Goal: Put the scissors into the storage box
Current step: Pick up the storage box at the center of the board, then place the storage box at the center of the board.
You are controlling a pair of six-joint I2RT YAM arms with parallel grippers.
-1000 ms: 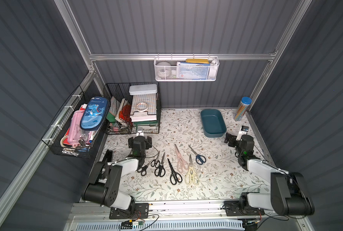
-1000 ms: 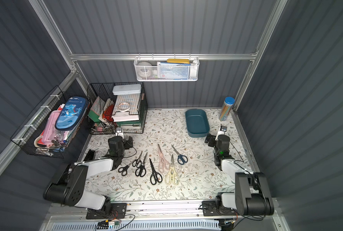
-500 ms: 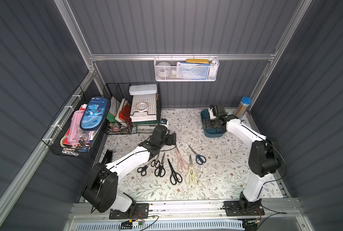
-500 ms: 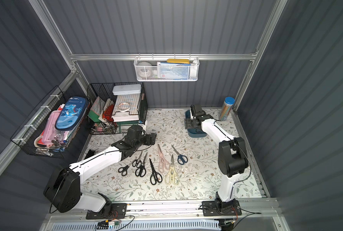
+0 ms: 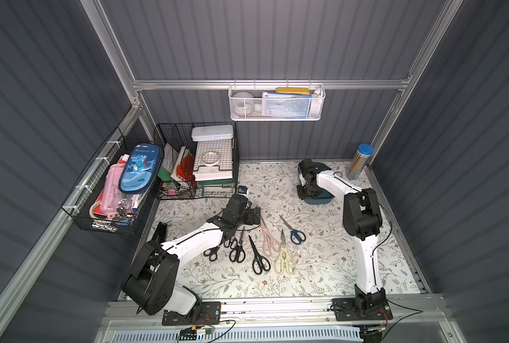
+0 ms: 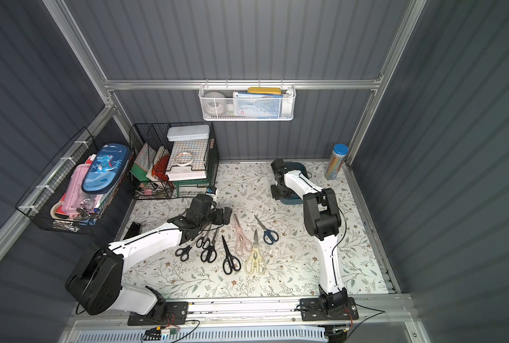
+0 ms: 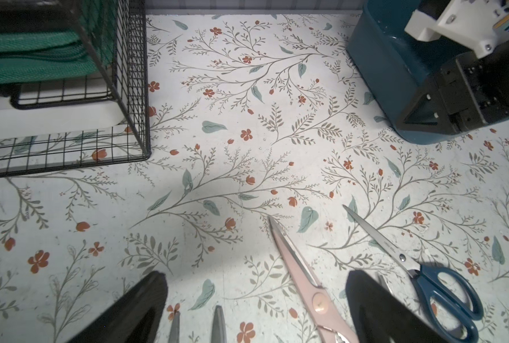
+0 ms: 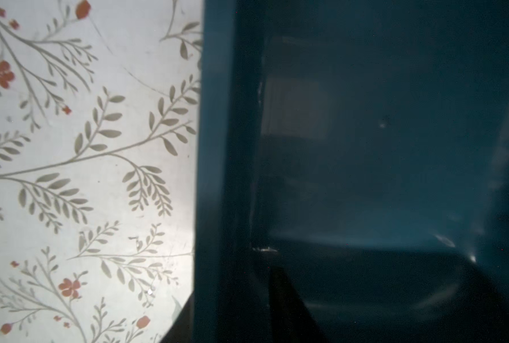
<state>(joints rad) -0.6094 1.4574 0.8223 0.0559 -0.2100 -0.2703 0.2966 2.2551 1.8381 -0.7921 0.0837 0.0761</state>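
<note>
The scissors [image 5: 267,244] are lying in a loose row on the floral surface [image 5: 321,267]. The storage box [image 5: 318,200] is sitting well apart from them, toward the back wall. The left fingers [image 7: 146,306] are hovering, spread wide, over the blade tips. The right fingers [image 8: 288,308] are straddling the box's wall; whether they are pinching it, I cannot tell.

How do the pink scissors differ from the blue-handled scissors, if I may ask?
The pink scissors are longer than the blue-handled scissors. The pink pair's blades are broad, the blue pair's slim. The blue pair lies more slanted than the pink. Both lie flat and closed.
</note>
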